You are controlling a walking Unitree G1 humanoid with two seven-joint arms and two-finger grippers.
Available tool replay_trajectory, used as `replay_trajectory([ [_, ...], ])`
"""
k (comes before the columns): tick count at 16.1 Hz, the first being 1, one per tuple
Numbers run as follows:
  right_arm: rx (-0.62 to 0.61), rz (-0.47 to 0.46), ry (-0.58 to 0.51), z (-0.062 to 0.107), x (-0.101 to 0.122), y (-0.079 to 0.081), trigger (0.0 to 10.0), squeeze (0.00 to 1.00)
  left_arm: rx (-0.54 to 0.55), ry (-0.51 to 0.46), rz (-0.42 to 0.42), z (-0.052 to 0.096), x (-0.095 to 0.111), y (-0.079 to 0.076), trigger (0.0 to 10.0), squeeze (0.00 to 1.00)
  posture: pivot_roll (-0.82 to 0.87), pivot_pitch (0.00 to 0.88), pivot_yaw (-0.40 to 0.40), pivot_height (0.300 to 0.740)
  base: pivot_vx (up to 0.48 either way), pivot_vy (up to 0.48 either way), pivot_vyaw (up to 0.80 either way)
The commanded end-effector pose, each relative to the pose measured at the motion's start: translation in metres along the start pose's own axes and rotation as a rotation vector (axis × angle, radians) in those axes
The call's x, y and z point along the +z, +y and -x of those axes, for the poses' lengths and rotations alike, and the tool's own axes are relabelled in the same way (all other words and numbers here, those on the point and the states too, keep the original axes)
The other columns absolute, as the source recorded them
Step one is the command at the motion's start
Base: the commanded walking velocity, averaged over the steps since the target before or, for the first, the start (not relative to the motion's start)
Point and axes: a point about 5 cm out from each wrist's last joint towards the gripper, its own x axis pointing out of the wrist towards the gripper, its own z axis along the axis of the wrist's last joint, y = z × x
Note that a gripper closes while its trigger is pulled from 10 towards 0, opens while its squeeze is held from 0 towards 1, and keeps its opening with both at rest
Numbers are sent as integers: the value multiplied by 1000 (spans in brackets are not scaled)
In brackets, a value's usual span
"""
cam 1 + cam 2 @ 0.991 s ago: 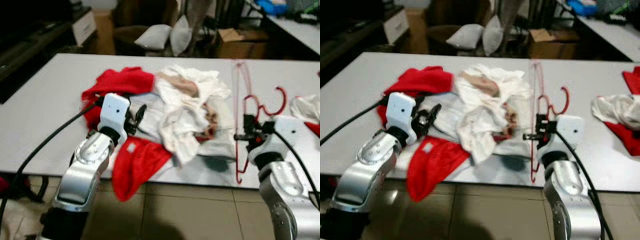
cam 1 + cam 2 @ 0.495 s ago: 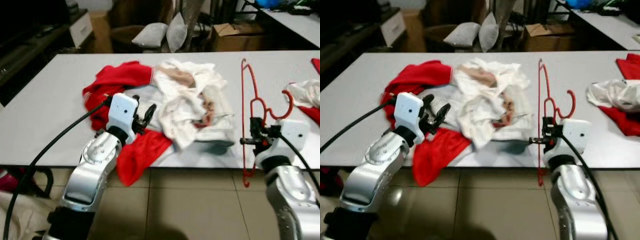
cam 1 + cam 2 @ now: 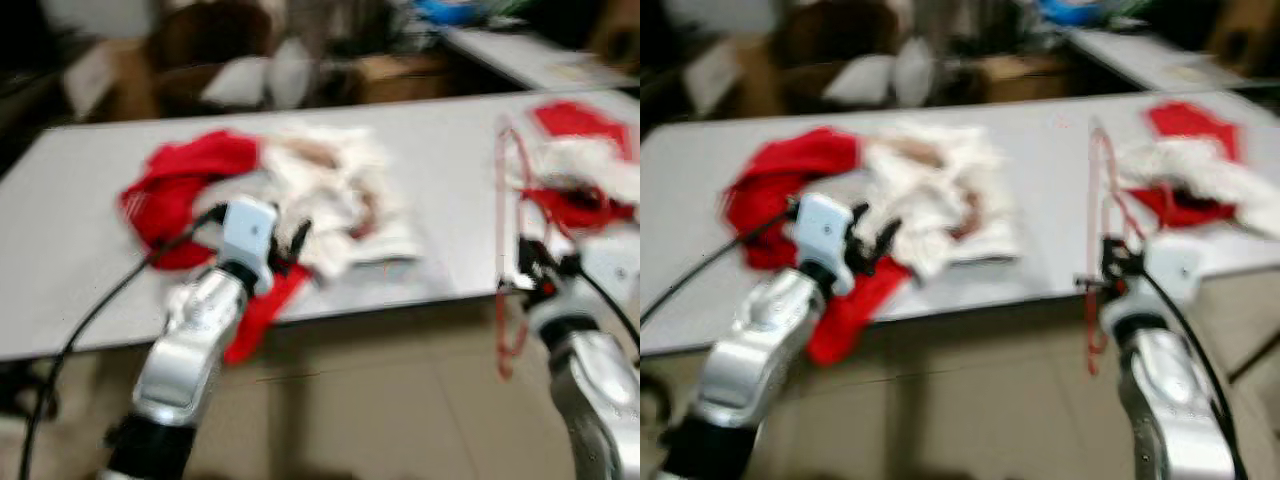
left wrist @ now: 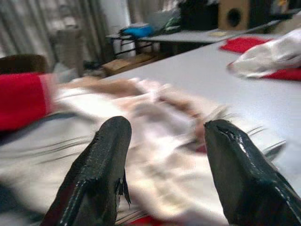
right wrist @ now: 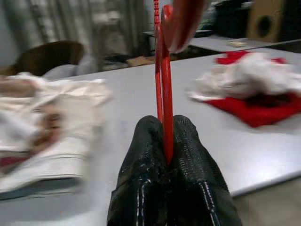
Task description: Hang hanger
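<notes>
A thin red hanger [image 3: 508, 250] stands upright at the table's near right edge, its lower end hanging below the tabletop. My right gripper [image 5: 164, 141] is shut on the hanger [image 5: 162, 61], the red wire pinched between both black fingers. My right arm [image 3: 1160, 330] rises from the lower right. My left gripper [image 4: 162, 141] is open, its fingers [image 4: 103, 160] apart over the heap of white and red clothes [image 3: 300, 190], holding nothing. All views are blurred.
The long grey table [image 3: 440, 150] carries a second heap of red and white clothes [image 3: 570, 170] at its right end. Behind it stand a brown chair with cushions [image 3: 240, 70], boxes and another table. Tiled floor [image 3: 380, 400] lies in front.
The whole picture has swung, so the camera has turned right and pulled back; the table now runs slanted. My right gripper keeps hold of the hanger; the left stays open by the clothes.
</notes>
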Motion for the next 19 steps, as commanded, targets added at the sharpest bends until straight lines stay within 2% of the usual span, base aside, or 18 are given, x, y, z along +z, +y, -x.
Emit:
replay_trajectory([
  [1,-15,12,10,-2,-1,-3,10000,0,1,13,-8,0,-4,-2,10000,0,-49,0,43,740,0,0,-744],
  [2,-27,9,7,0,-2,-6,10000,0,4,5,-30,-1,-5,-3,10000,0,-66,0,37,740,0,0,0],
  [3,-33,-39,10,2,-5,-6,10000,0,14,7,-41,-2,-6,-4,10000,0,-71,0,37,740,0,0,0],
  [4,-39,-82,28,4,-8,-6,10000,0,27,12,-27,-3,-7,-4,10000,0,-75,0,38,740,0,0,0],
  [5,-34,-61,62,5,-11,-5,10000,0,39,1,-7,-5,-5,-3,10000,0,-81,0,39,740,0,0,0],
  [7,-7,-84,78,6,-13,0,10000,0,46,-7,19,-7,-4,-4,10000,0,-86,0,41,740,0,-264,0],
  [11,-9,-47,59,6,-9,1,10000,0,56,-1,22,-7,-6,-5,10000,0,-84,0,40,740,123,-265,0],
  [14,-15,14,90,3,-12,4,10000,0,76,26,24,-4,-11,-1,10000,0,-75,0,37,740,0,0,0],
  [16,50,22,76,4,-13,9,10000,0,69,36,-13,-3,-11,1,10000,0,-67,0,35,740,0,0,0],
  [17,69,-13,77,5,-14,11,10000,0,57,49,-55,-2,-12,3,10000,0,-63,0,35,740,0,0,0],
  [18,87,0,80,4,-15,11,10000,0,36,93,-131,0,-16,6,10000,0,-58,0,35,740,0,0,0],
  [19,98,1,79,2,-14,11,10000,0,28,129,-141,1,-20,9,10000,0,-56,0,34,740,0,0,0],
])
